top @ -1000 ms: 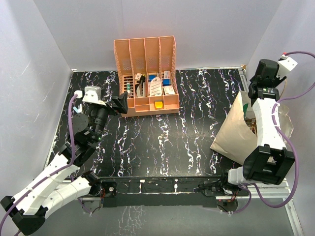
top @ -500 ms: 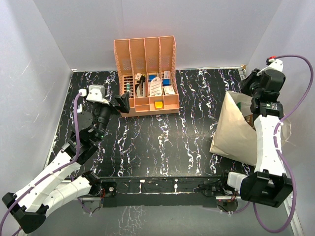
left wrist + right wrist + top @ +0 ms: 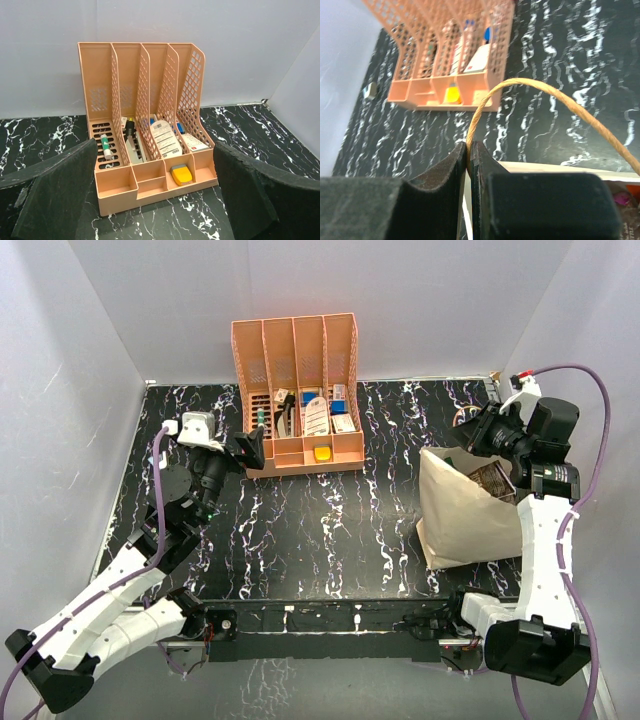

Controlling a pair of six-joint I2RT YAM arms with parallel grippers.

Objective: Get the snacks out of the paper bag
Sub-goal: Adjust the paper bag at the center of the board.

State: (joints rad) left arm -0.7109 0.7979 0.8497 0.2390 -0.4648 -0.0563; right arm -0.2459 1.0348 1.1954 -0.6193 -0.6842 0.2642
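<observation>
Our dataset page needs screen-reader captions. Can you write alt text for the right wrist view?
The right gripper is shut on the thin tan cord handle of the paper bag, whose pale rim runs just below. The cord arcs up and off to the right over a black marbled table, with a peach slotted organizer beyond.

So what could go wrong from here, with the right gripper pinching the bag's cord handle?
The right gripper grips only the thin cord handle; it may slip free or tear from the paper bag. Pulling there could tip the leaning bag and spill the snacks at its mouth. The left gripper stands open by the organizer, too far to steady it.
</observation>
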